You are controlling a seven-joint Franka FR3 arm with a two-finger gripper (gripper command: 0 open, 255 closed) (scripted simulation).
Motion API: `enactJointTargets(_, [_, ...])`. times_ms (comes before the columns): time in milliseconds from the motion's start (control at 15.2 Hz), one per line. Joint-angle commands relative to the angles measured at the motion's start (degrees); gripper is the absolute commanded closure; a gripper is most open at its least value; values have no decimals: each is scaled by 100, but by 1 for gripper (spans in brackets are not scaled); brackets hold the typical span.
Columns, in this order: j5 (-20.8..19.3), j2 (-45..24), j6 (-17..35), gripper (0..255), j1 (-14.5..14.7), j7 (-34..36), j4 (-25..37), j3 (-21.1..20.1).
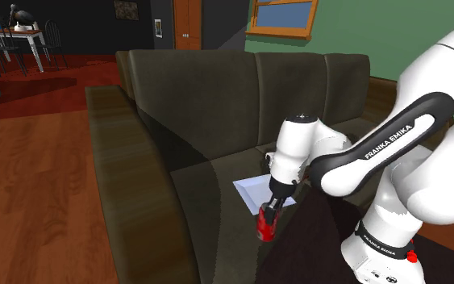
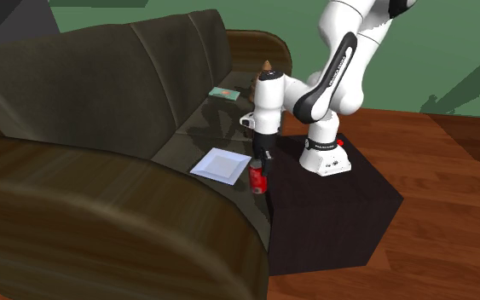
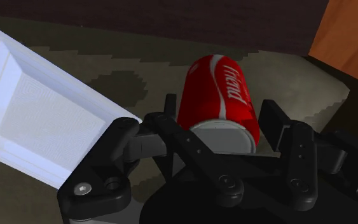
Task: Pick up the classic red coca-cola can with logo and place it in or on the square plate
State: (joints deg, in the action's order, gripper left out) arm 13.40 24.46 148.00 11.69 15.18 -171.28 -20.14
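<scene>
A red cola can with white lettering is at the front edge of the sofa seat, just beside a white square plate. My black gripper comes down on the can from above and is still open around it. In the wrist view the can sits between the two open fingers, and the plate lies close at its side. The second exterior view shows the can under the gripper, next to the plate. I cannot tell whether the can still touches the cushion.
The dark olive sofa has a tall backrest behind the plate and a thick armrest toward the shoulder view's left. A small teal object lies farther along the seat. The black stand adjoins the sofa on a wooden floor.
</scene>
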Motion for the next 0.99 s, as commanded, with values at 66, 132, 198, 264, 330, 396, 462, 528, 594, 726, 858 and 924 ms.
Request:
enactJointTargets(66, [17, 366, -421, 255, 52, -14, 53, 59])
enactJointTargets(132, [13, 473, -552, 255, 60, -19, 77, 79])
enactJointTargets(198, [12, 492, -575, 255, 62, -19, 82, 84])
enactJointTargets(264, [-89, 497, -593, 255, -77, -193, 93, 214])
enactJointTargets(330, [-192, 491, -609, 255, -219, -363, 113, 343])
enactJointTargets(396, [-296, 472, -622, 255, -361, -531, 143, 470])
enactJointTargets(462, [-400, 442, -633, 255, -503, -696, 183, 594])
enactJointTargets(528, [-504, 402, -642, 255, -642, -858, 231, 717])
enactJointTargets(594, [-605, 351, -650, 255, -780, -1016, 289, 836])
enactJointTargets(726, [-801, 222, -664, 255, -1041, -1323, 431, 1070])
enactJointTargets(858, [-980, 60, -678, 255, -1282, -1616, 606, 1293])
enactJointTargets(924, [-1061, -31, -686, 255, -1393, -1758, 705, 1401])
